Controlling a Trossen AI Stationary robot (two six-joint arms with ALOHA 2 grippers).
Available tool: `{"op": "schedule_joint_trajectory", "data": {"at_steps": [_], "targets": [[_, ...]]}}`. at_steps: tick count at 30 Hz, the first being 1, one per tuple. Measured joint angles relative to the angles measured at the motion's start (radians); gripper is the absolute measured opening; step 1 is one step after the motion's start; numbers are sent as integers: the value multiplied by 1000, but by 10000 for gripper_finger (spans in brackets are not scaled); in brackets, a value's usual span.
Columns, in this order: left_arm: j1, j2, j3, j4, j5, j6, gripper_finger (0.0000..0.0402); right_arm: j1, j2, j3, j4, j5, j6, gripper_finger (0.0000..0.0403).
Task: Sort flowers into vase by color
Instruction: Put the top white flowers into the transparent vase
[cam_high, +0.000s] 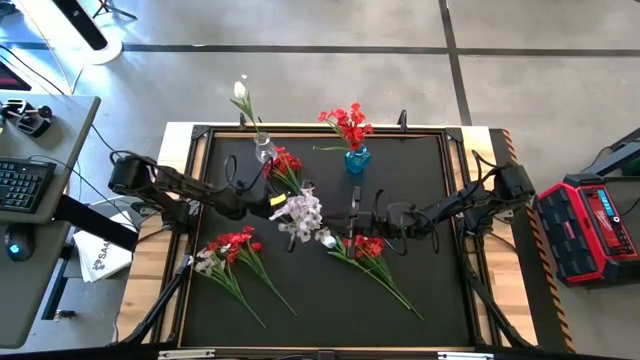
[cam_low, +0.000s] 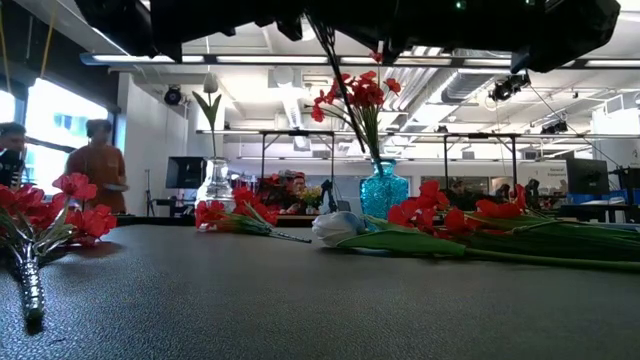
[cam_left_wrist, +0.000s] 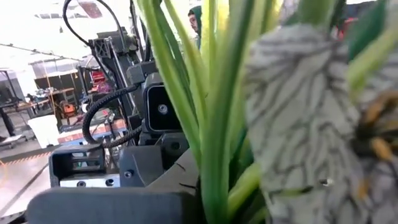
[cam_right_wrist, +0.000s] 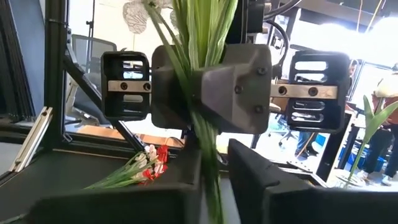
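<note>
White sprig (cam_high: 303, 212): mid-table, raised, held between both grippers. Left gripper (cam_high: 272, 203): fingers closed around the green stems (cam_right_wrist: 202, 37). Right gripper (cam_high: 357, 214): fingers (cam_right_wrist: 249, 180) slightly parted, stems passing through the gap. Clear vase (cam_high: 264, 150): back edge, one white tulip (cam_high: 240, 92). Blue vase (cam_high: 357, 159): back edge, red blooms (cam_high: 348, 124). Loose bunches on the mat: red behind centre (cam_high: 285, 163), red-and-white front left (cam_high: 228, 250), red-and-white front right (cam_high: 368, 250).
</note>
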Motion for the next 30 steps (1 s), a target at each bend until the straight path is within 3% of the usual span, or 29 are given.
{"op": "schedule_joint_trajectory", "data": {"at_steps": [3,8,14,19,26,30], "targets": [[0,-36,0,-64,-19,-3,29,0,-8,0,1,5,2,98],[-3,-152,0,-271,-158,21,10,29,-99,-1,-81,90,-18,157],[-39,-343,-1,-596,-537,161,2,108,-260,-1,-276,224,-35,180],[-17,-524,-69,-657,-760,217,2,150,-279,-1,-388,227,3,181],[172,-794,-202,-651,-779,128,1,156,-124,-2,-281,218,78,181],[325,-850,-196,-646,-749,104,1,139,-59,-2,-162,216,72,181]]}}
